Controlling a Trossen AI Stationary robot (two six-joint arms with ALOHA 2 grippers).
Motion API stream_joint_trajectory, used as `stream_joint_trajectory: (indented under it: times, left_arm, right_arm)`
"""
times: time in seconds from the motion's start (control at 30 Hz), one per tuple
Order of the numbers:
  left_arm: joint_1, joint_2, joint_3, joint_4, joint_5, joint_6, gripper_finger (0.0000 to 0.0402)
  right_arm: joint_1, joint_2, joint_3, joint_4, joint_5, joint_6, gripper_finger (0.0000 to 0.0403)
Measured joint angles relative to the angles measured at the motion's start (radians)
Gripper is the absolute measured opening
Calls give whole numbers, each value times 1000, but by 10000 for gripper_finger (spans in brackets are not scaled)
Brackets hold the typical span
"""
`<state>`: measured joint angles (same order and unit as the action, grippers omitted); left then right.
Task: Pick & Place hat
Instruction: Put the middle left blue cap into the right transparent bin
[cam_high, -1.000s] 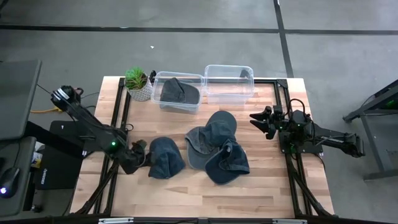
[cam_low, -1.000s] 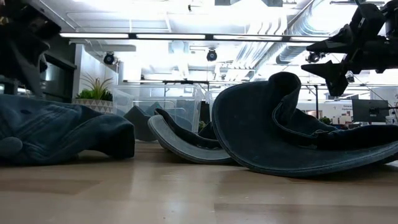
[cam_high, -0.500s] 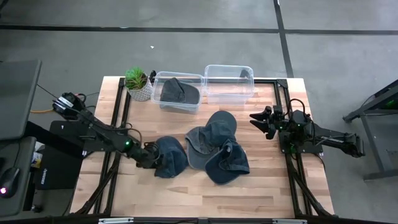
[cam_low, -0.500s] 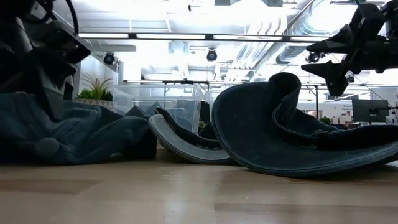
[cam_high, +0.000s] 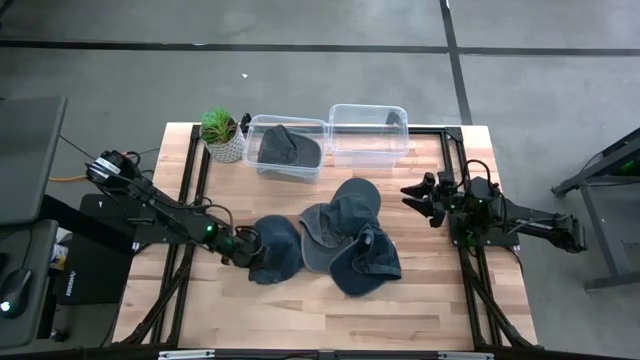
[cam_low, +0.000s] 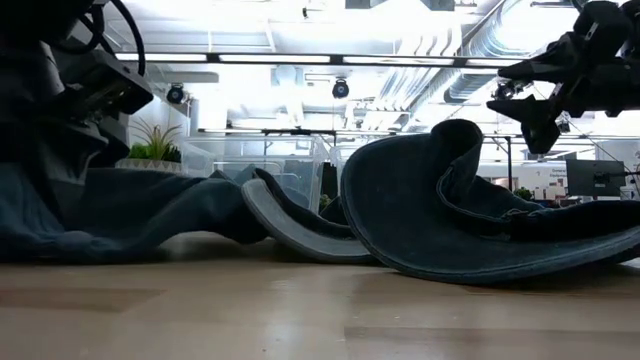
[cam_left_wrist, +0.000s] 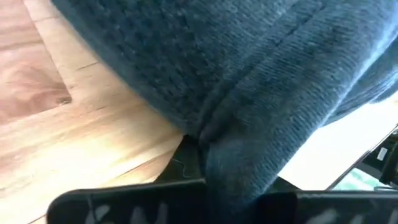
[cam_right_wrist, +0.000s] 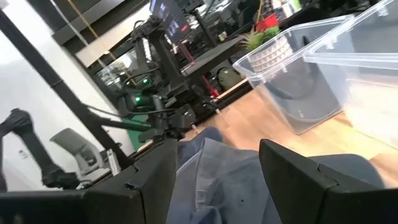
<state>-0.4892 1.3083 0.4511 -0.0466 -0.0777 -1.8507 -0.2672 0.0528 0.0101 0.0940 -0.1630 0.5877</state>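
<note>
On the wooden tabletop, left of the pile of blue denim caps, sits a lone dark blue denim cap; the left gripper has its fingers clenched on its edge. Right gripper hovers near the tabletop's right edge, fingers spread.

We see a dark blue denim cap lying crumpled on the wooden desk, its left edge pinched in the left claw. Just to its right, three similar denim caps overlap in a pile. Another dark cap sits in the left clear plastic bin.
</note>
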Motion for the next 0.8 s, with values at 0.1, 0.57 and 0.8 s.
stream_joint_trajectory:
  times: [0.1, 0.57, 0.8]
  left_arm:
    - [-1, -10, 0, 2, -28, 0, 2]
    - [-1, -185, -1, -109, -90, 46, 0]
    - [-1, -244, -1, -155, -111, 67, 0]
  right_arm:
    - [0, 0, 0, 22, 6, 39, 222]
    - [0, 234, 230, -4, -4, -97, 222]
    - [25, 609, 387, 47, -80, 21, 222]
